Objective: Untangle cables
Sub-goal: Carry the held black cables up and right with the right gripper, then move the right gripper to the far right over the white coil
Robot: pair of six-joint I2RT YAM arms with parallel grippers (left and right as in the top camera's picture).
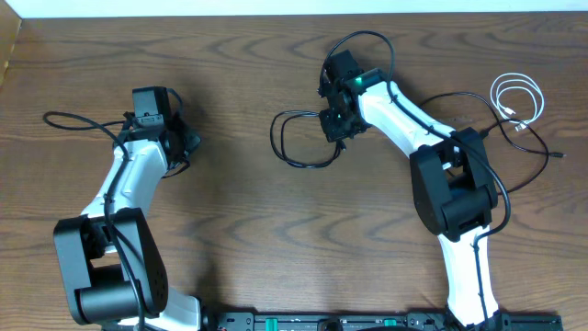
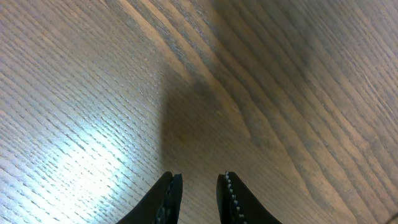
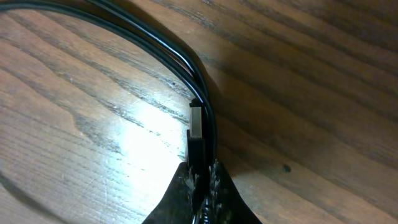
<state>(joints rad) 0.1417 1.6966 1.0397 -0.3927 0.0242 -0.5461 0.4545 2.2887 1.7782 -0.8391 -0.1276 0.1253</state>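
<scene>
The right gripper (image 3: 200, 174) is clamped on the plug end of the black cable (image 3: 196, 140). The cable runs up from the fingers, then curves to the upper left of the wrist frame. The left gripper (image 2: 199, 182), slightly parted and holding nothing, hangs well apart at overhead left. The white cable (image 1: 519, 99) lies coiled at upper right.

left arm (image 1: 129, 184): elbow folded, forearm reaching away from its base | left gripper (image 2: 199, 182): pointing down, fingers a narrow gap apart, nothing between them | right arm (image 1: 404, 115): stretched forward and inward toward centre | right gripper (image 3: 202, 173): pointing down, fingers pinched together on a black cable (image 3: 163, 55)
</scene>
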